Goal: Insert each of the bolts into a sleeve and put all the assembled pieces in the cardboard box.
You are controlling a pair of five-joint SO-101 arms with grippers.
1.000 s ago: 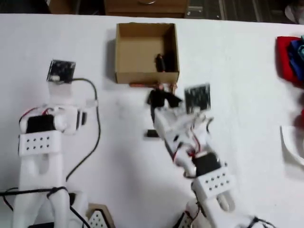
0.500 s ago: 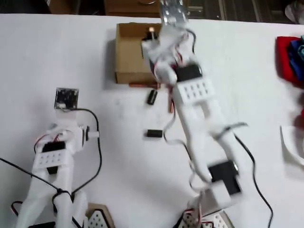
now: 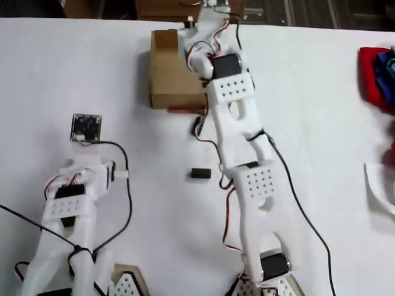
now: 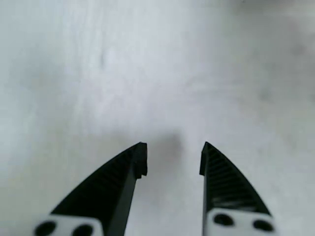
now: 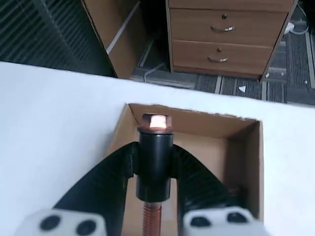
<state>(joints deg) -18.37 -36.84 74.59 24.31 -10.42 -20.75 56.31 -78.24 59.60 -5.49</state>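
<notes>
The right gripper (image 5: pixel 154 169) is shut on a black sleeve (image 5: pixel 154 157) with a copper bolt (image 5: pixel 156 122) pushed through it. It holds the piece upright over the open cardboard box (image 5: pixel 241 147). In the high view the right arm (image 3: pixel 237 117) stretches across the table to the box (image 3: pixel 168 77). One loose black sleeve (image 3: pixel 199 173) lies on the table. Another sleeve (image 3: pixel 197 125) peeks out beside the arm. A copper bolt (image 3: pixel 179 110) lies against the box's front wall. The left gripper (image 4: pixel 173 160) is open over bare white table, with the left arm (image 3: pixel 74 191) at the near left.
A dark piece (image 5: pixel 234 189) sits in a corner inside the box. Red cloth (image 3: pixel 376 74) and a white object (image 3: pixel 379 185) lie at the table's right edge. Wooden drawers (image 5: pixel 221 34) stand beyond the far edge. A black cable (image 3: pixel 126 185) loops beside the left arm.
The right arm rose from the table in front of the box and stretched out over the box, carrying the sleeved bolt. The left arm drew back toward the near edge, then stayed still.
</notes>
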